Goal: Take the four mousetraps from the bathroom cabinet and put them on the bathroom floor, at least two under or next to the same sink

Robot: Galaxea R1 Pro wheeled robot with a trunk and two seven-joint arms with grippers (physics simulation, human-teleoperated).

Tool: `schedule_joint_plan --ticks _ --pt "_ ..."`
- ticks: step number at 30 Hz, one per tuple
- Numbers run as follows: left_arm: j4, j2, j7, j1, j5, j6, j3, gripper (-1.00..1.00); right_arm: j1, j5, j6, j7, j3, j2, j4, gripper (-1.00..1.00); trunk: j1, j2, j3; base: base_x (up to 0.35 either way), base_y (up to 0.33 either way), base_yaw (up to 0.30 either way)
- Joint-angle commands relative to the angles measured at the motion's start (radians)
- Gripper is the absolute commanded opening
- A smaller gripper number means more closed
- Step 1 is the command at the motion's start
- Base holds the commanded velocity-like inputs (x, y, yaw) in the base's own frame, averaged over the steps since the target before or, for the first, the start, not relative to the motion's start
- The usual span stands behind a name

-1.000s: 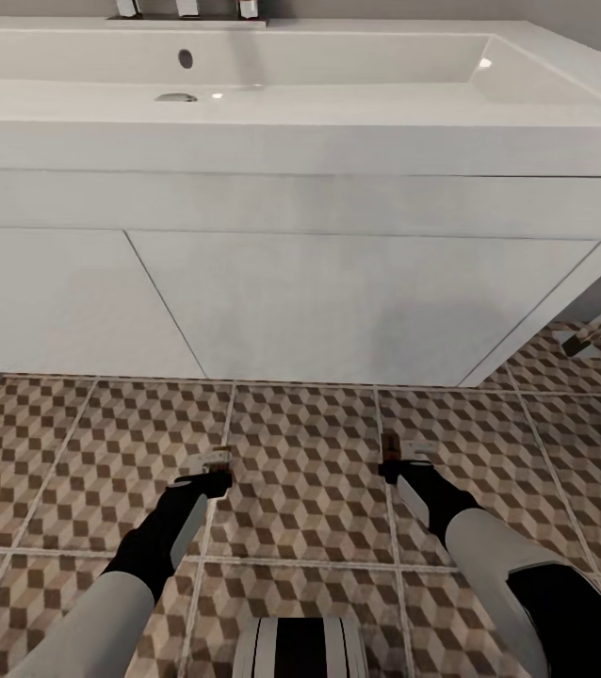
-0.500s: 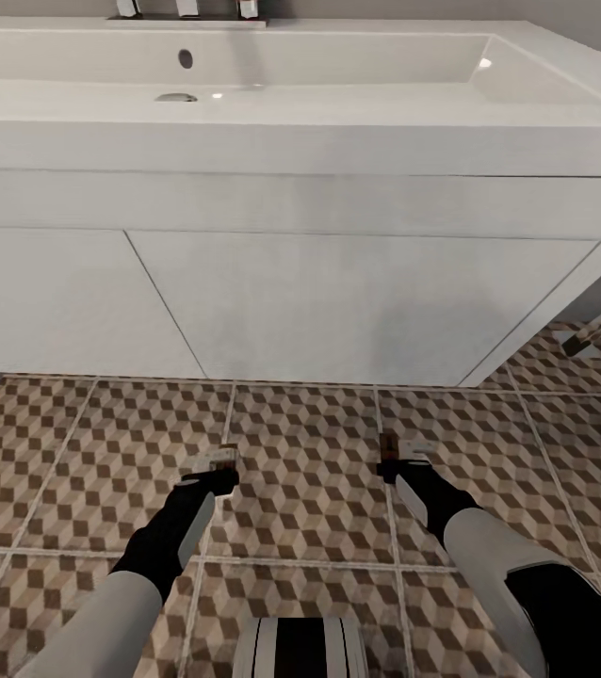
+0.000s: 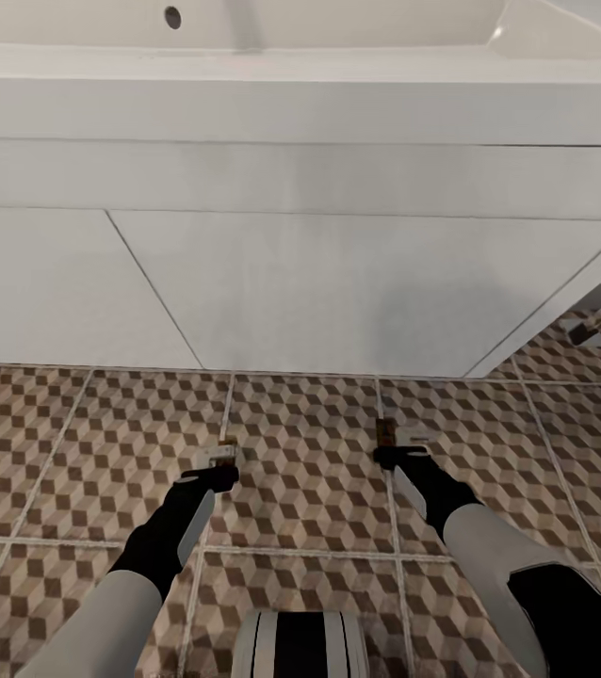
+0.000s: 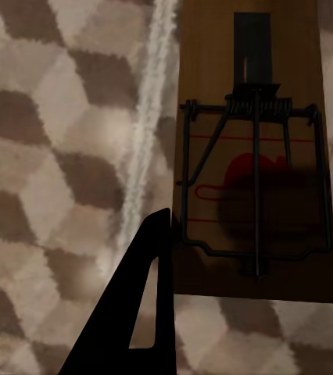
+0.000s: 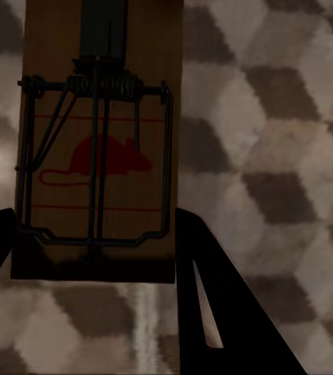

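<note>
Head view: the camera looks steeply down at a white wall-hung vanity point(image 3: 338, 282) with flat door fronts, filling the upper half; the front lip of the white sink point(image 3: 291, 61) runs along the top edge, with a small round overflow hole in the basin wall; below the vanity lies the bathroom floor point(image 3: 300, 480), square tiles printed with small brown, beige and white cubes and divided by pale grout lines; at the far right edge a small dark object rests on the tiles, too small to identify. Two arms, white with black forearms, reach down toward the tiles; the left gripper point(image 3: 214, 463) holds a small brown trap at its tip, low over the floor in front of the vanity; the right gripper point(image 3: 397, 450) holds another the same way, well apart from the first; whether either trap touches the tiles cannot be told.

Left wrist view: the left mousetrap point(image 4: 252, 156), a flat wooden rectangle with a dark wire spring bar and a red mouse print, sits between two black fingers point(image 4: 135, 305), which are closed against its long edges; patterned tile and a pale grout line lie just beside it.

Right wrist view: the right mousetrap point(image 5: 100, 148), of the same kind, is clamped between two black fingers point(image 5: 213, 305); blurred cube-patterned tile lies behind it.
</note>
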Motion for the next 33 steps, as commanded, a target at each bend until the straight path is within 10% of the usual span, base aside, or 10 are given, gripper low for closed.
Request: schedule_joint_plan --ticks 1,33 --pt "-0.002 0.001 0.010 0.000 0.009 0.005 -0.004 -1.00 0.000 -0.013 0.005 -0.006 0.008 -0.001 -0.012 -1.00 0.000 -0.001 -0.005 0.000 0.000 0.000" --pt "-0.071 0.006 0.009 0.000 0.003 -0.023 -0.006 -1.00 0.009 -0.011 0.006 -0.006 0.008 -0.016 -0.023 -1.00 0.003 -0.002 -0.032 0.000 0.000 0.000"
